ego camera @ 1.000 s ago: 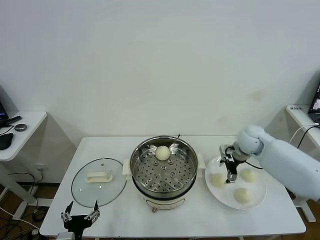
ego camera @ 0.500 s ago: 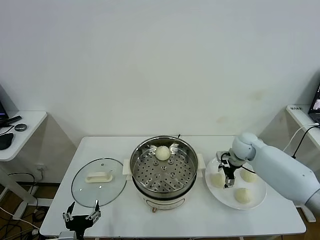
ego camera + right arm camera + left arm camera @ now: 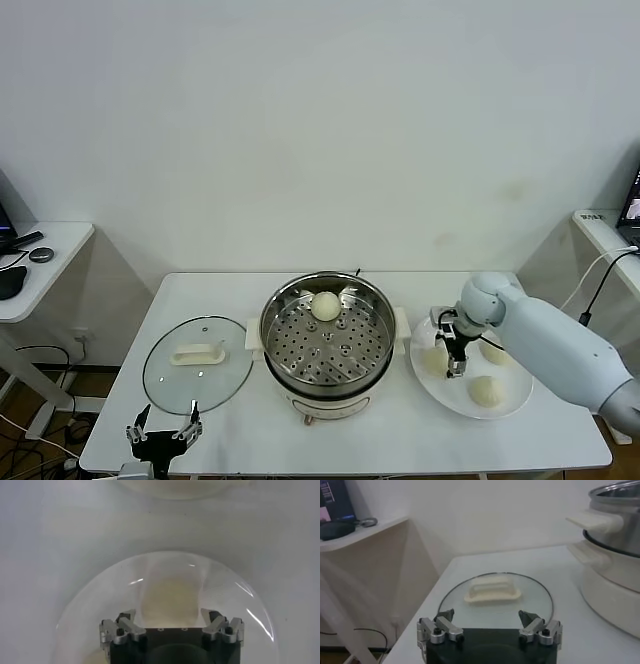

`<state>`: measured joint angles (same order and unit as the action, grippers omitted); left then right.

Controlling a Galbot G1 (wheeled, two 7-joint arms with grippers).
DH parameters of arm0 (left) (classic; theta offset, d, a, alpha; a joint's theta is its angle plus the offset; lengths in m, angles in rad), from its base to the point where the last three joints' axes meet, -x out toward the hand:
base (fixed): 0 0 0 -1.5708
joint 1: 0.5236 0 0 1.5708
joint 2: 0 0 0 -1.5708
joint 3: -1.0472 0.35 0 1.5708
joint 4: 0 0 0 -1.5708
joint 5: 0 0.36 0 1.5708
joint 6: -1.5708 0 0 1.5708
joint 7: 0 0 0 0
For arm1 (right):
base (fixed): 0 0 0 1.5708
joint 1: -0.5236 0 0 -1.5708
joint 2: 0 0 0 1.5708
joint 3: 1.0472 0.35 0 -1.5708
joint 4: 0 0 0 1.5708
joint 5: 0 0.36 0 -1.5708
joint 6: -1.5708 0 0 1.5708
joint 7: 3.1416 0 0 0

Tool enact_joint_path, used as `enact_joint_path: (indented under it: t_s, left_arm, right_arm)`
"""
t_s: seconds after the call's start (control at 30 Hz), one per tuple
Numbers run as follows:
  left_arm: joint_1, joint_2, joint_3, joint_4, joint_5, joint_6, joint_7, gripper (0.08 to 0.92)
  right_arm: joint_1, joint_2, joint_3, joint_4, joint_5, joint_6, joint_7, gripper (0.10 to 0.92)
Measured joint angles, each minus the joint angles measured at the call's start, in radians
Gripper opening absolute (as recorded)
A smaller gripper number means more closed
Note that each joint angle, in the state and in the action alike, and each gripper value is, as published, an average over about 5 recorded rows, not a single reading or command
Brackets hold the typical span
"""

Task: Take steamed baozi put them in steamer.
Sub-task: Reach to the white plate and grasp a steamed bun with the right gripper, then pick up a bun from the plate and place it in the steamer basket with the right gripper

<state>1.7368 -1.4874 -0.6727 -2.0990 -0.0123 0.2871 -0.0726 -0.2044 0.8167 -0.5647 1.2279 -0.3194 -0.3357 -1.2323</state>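
Baozi: one (image 3: 325, 306) sits in the steamer (image 3: 327, 345); three wait on the plate (image 3: 515, 395). The right gripper (image 3: 456, 358), claw wide apart, hangs over the nearest bun (image 3: 434, 360). A hard squeeze might squash the soft dough. The left gripper (image 3: 160, 434) waits open by the glass lid (image 3: 196, 364). White table (image 3: 240, 290), plain white wall.

No text, label, brand, number or sign can be read on anything in these views
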Motion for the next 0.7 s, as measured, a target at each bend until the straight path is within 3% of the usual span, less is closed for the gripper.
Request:
enact_joint_path:
  t_s: [0.4, 0.7]
  left_arm:
    - [-0.003, 0.0, 0.007, 0.001, 0.004, 0.0, -0.001, 0.823]
    - [-0.019, 0.003, 0.019, -0.002, 0.02, -0.004, -0.003, 0.823]
  right_arm:
    - [0.002, -0.009, 0.006, 0.01, 0.027, -0.016, 0.002, 0.556]
    - [0.102, -0.059, -0.059, 0.067, 0.109, -0.053, -0.02, 0.544]
